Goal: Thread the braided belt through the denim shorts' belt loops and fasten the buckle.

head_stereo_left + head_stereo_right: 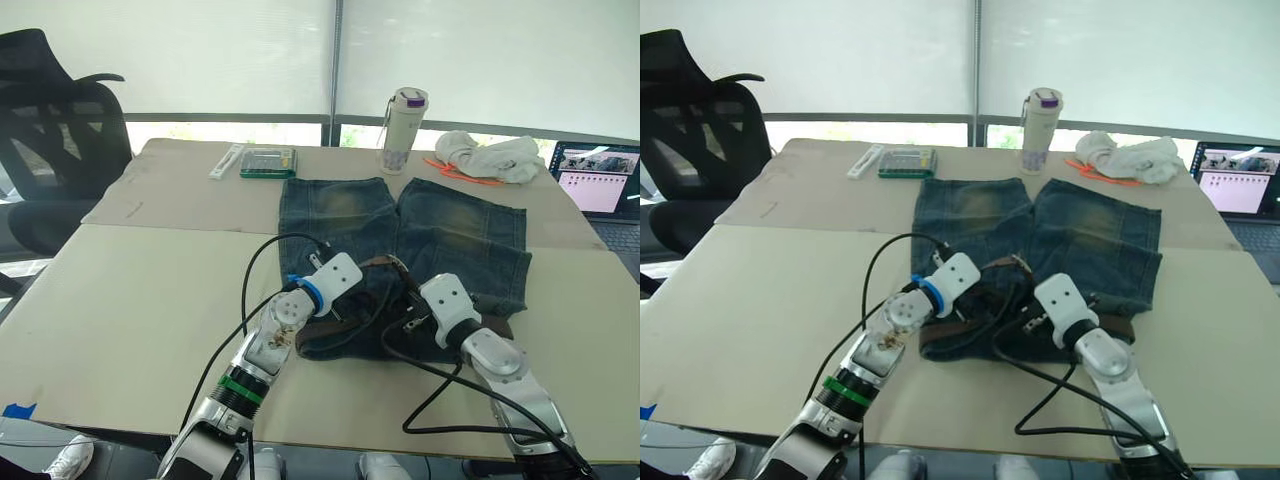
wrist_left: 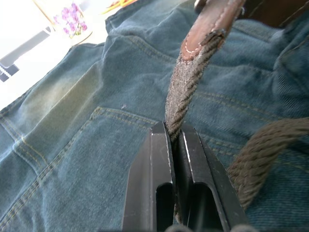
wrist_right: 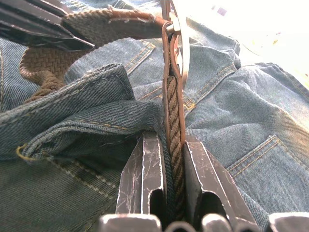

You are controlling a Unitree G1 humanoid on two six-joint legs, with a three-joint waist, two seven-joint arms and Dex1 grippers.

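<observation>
Black fingers of the left pincer (image 2: 175, 140) are closed on the braided belt (image 2: 186, 92), just short of its brown leather tip. The right pincer (image 3: 171, 145) is likewise clamped on the belt, close below the silver buckle (image 3: 176, 29) and beside a raised fold of waistband. Both work at the near edge of the denim shorts (image 1: 440, 235), which lie flat on the desk (image 1: 130, 300), legs pointing away. Beyond them stand a floral bottle (image 1: 403, 130), a white cloth bundle (image 1: 490, 157), a green box (image 1: 268, 162) and a laptop (image 1: 598, 180). No lettering can be read anywhere.
</observation>
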